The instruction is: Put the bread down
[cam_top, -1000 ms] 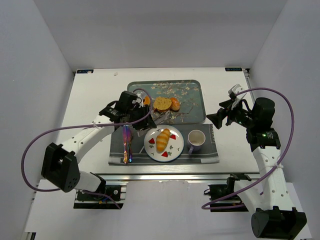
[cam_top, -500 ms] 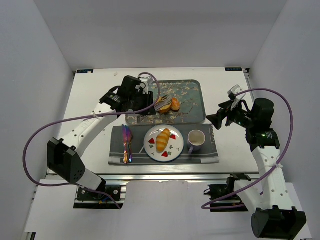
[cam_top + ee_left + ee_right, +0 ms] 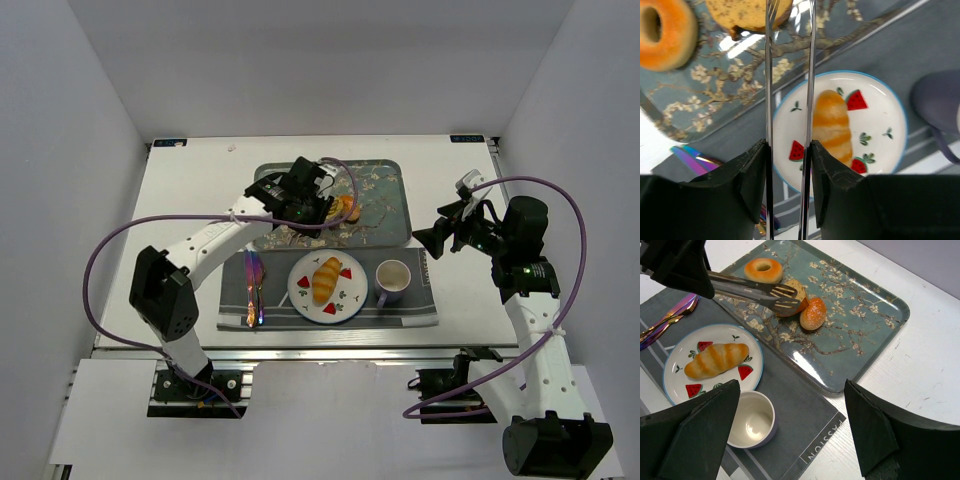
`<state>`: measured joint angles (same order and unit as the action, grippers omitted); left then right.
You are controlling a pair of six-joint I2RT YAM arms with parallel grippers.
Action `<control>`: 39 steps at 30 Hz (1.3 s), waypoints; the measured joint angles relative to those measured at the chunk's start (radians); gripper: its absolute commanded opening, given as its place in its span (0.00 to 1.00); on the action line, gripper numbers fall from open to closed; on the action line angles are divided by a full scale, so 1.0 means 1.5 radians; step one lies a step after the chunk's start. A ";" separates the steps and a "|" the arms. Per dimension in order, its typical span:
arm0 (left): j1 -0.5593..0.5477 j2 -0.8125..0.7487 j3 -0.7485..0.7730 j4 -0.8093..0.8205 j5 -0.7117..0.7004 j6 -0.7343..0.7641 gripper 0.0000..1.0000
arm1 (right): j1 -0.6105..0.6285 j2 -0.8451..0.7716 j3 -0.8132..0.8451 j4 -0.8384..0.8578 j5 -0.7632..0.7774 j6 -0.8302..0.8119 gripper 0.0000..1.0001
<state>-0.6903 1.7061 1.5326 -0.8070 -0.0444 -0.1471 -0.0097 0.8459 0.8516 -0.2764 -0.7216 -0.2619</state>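
Note:
My left gripper is shut on metal tongs and hovers over the floral tray. The tong tips lie at a brown bread piece, which also shows in the left wrist view. I cannot tell whether they pinch it. A round bun lies beside it and a bagel sits behind. A long roll lies on the watermelon plate. My right gripper is open and empty, off to the right above the placemat's end.
A purple mug stands right of the plate on the grey placemat. Iridescent cutlery lies on the mat's left end. The left arm's purple cable loops over the table's left side.
My left arm has swung right and back, from the tray's left corner to over the tray. The tongs now point at the breads. The right arm has not moved.

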 measured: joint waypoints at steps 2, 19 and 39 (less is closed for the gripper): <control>-0.011 0.012 0.014 -0.010 -0.032 0.006 0.49 | 0.000 0.000 0.000 0.000 0.000 0.000 0.89; -0.093 0.054 0.022 -0.020 -0.185 0.023 0.46 | 0.000 0.000 0.000 0.000 -0.003 0.000 0.89; -0.135 0.063 -0.009 -0.012 -0.326 0.023 0.01 | 0.000 0.000 0.000 0.000 -0.010 0.000 0.89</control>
<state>-0.8921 1.8008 1.5192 -0.8253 -0.5339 -0.1131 -0.0097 0.8459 0.8516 -0.2764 -0.7364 -0.2615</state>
